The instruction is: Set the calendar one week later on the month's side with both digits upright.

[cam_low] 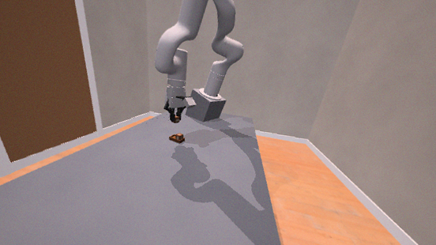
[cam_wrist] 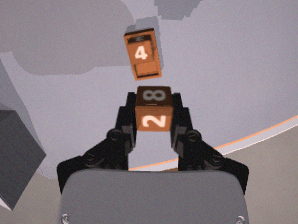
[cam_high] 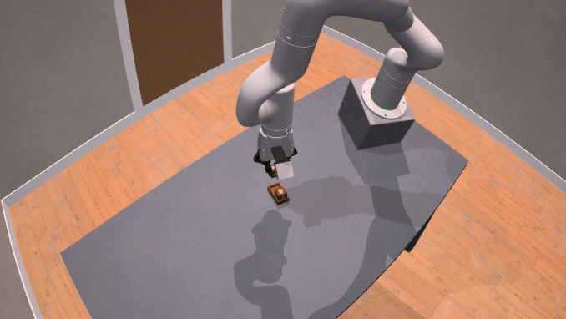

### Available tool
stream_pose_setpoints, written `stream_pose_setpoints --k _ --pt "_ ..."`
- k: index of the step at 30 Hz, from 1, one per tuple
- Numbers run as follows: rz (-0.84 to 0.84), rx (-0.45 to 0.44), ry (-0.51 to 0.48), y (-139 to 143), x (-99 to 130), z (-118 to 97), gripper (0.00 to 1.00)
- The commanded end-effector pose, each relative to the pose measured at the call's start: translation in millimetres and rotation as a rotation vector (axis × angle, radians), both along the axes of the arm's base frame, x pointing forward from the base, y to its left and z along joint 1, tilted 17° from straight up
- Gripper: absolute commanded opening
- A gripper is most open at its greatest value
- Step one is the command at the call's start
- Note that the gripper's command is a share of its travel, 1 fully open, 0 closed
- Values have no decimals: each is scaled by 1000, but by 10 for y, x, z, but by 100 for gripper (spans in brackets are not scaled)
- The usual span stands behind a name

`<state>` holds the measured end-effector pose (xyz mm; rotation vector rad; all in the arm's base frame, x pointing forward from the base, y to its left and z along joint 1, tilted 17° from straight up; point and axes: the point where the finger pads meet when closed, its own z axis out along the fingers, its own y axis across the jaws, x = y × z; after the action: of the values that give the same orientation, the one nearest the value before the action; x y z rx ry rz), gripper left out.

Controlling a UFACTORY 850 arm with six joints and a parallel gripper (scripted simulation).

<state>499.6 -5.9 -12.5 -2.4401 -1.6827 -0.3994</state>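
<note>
My claw is pinching one orange digit cube by two opposite side faces, well above the gray surface. In the wrist view the face toward the camera reads 2 and the face beyond it reads 8. The wooden tray lies flat on the surface below, at about 12 o'clock from my fingertips in that view, with the other cube inside it showing a 4 upward. That cube fills one end of the tray; the other end looks bare. From these views I cannot read the month's name, so I cannot tell which side of the tray carries it.

My main worries, as I judge them:

- The grip is on smooth faces only. A quick wrist turn could let the cube twist between my pads, and the wrong digit would face out.
- The free slot looks barely wider than the cube. If I come down off-centre, an edge may catch the tray's rim and tip or shove the tray.
- I could nudge the seated cube while descending and tilt it off the floor.
- If I release before the cube sits flat, it may roll and not settle.
</note>
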Motion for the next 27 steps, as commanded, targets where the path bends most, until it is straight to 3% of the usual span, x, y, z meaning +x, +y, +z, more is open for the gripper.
stream_pose_setpoints --k 1,27 --pt "-87 13 42 45 75 17 27" --pt "-885 116 268 541 648 154 27"
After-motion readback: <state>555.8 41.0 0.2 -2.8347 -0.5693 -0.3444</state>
